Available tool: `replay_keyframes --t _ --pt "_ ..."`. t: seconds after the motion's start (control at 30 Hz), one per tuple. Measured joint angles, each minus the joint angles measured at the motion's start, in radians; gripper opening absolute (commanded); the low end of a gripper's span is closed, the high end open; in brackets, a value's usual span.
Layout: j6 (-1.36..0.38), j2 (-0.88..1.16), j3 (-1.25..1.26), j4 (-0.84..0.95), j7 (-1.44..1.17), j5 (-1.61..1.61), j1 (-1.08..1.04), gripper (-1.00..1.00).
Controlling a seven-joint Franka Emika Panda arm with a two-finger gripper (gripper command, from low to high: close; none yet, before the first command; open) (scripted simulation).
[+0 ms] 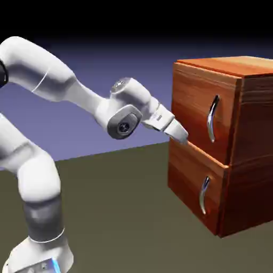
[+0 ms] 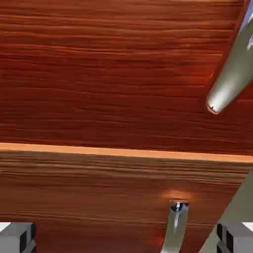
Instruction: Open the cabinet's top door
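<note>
Blue-violet light fades up into black behind everything, and a dull olive-brown worktop [image 1: 122,213] lies below. On the exterior view's right sits a boxy, reddish-brown wood-grain cabinet [image 1: 256,128], standing up straight. Its long way goes up and down, and its front faces the exterior view's left, a bit toward the camera. The top door, a tall, flat, reddish wood-grain panel [image 1: 186,101], is shut, right above the shorter, reddish-brown wooden lower panel [image 1: 184,173]. A shiny, curved silver handle [image 1: 213,118] runs up and down on the top door, near the side closest to the camera. Another curved silver handle [image 1: 203,195] runs up and down on the lower panel. The white, jointed robot arm [image 1: 48,69] reaches across from the left. Its tool [image 2: 126,238] is open wide, with its two small grey tips far apart and nothing held, and it points at the cabinet's front, slanting down.
</note>
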Motion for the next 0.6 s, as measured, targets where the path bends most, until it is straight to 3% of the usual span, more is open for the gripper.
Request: replay_keyframes --t 0.6 --pt "-0.113 0.523 0.54 0.069 -0.4 -0.783 -0.578 1.0"
